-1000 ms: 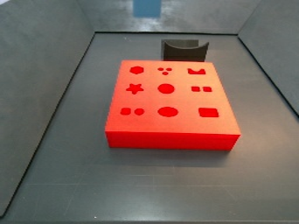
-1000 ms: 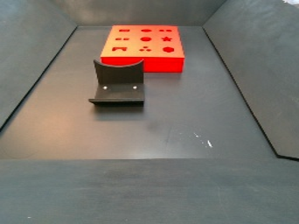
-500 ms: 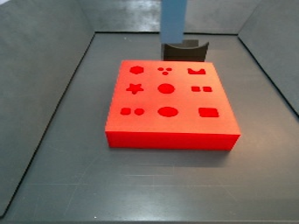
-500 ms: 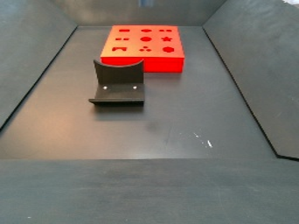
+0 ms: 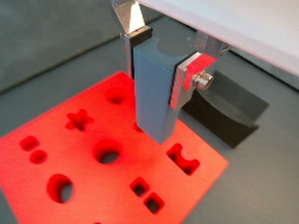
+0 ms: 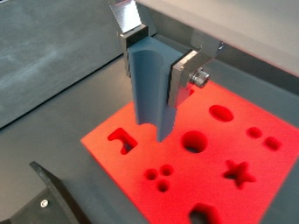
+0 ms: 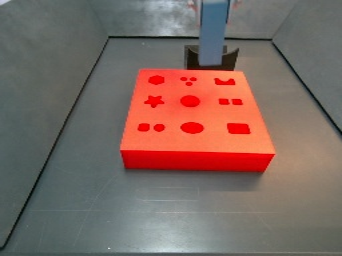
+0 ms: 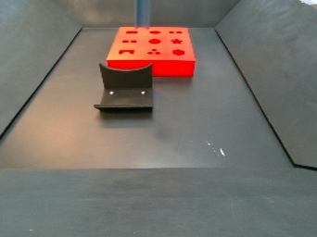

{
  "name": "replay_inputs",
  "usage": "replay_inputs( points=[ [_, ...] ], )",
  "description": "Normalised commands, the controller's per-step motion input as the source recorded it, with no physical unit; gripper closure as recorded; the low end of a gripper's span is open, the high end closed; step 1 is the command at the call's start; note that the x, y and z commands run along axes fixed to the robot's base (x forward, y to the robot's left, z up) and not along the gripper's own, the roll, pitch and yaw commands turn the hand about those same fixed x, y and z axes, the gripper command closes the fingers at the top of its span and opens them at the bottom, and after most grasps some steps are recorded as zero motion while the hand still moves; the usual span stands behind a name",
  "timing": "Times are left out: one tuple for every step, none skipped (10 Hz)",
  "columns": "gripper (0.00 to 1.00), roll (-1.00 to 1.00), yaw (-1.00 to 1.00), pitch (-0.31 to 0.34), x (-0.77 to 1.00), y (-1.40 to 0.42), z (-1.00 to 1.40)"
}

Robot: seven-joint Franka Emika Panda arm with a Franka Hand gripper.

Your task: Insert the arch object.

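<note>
My gripper [image 5: 163, 57] is shut on the arch object [image 5: 155, 96], a long blue-grey block with a rounded groove along one face. It hangs upright between the silver fingers in both wrist views; the gripper [image 6: 160, 57] grips the object [image 6: 149, 96] near its upper end. In both side views the block shows, coming down from the top edge [image 7: 213, 30] [image 8: 144, 11], with the fingertips beside it in one. Its lower end hovers above the red board [image 7: 201, 140], close to the arch-shaped hole [image 5: 181, 157] [image 6: 121, 140] [image 7: 225, 80] at one corner.
The dark fixture [image 7: 210, 52] [image 8: 124, 88] stands on the floor just beyond the board's arch-hole end, and shows in both wrist views [image 5: 228, 109] [image 6: 52, 197]. The board [image 8: 151, 51] has several other shaped holes. Grey walls ring the floor.
The blue-grey block has come down further into a side view and shifted right, from the back wall to above the board's far right corner.
</note>
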Motion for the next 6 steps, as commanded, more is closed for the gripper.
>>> replay_inputs(
  points=[
    [1.0,0.16,-0.14,-0.114,1.0,0.13,-0.51],
    [1.0,0.16,-0.13,-0.111,1.0,0.11,-0.47],
    [1.0,0.15,-0.12,-0.061,1.0,0.11,-0.43],
    [1.0,0.17,-0.11,0.0,1.0,0.17,-0.23],
    [1.0,0.13,-0.04,0.014,1.0,0.13,-0.01],
    [1.0,0.14,0.0,0.091,1.0,0.12,0.0]
  ],
)
